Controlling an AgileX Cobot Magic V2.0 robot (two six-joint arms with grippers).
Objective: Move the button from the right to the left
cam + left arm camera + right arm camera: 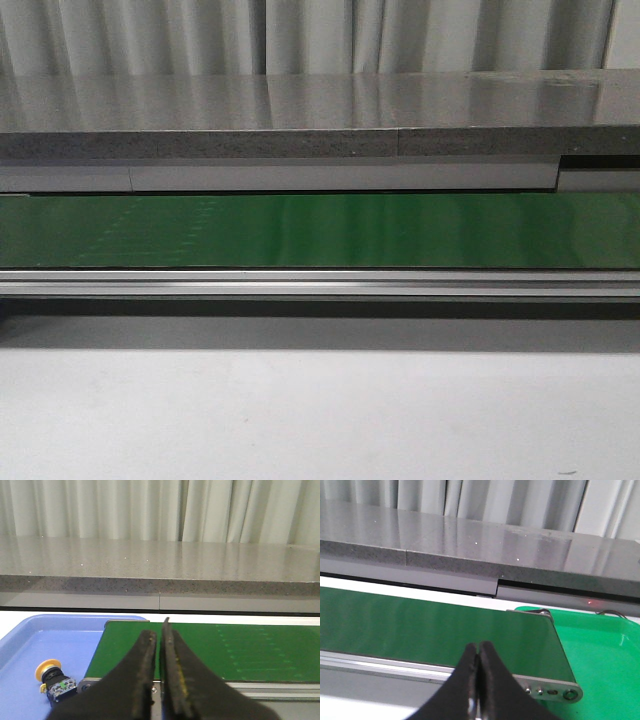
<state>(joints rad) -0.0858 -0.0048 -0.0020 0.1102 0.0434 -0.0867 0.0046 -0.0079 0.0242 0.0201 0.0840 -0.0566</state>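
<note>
One long green belt [320,230] crosses the table [320,420], with a blue tray [30,655] at its left end and a green tray [600,650] at its right end. The button [52,679] already lies on its side in the blue tray, so the move seems done; next, probably only waiting. Both arms hover low before the belt, the left gripper [159,635] and right gripper [478,650] closed and empty.

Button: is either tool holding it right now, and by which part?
Neither. Both the left tool and right tool are shut on nothing; the button lies in the blue tray.
</note>
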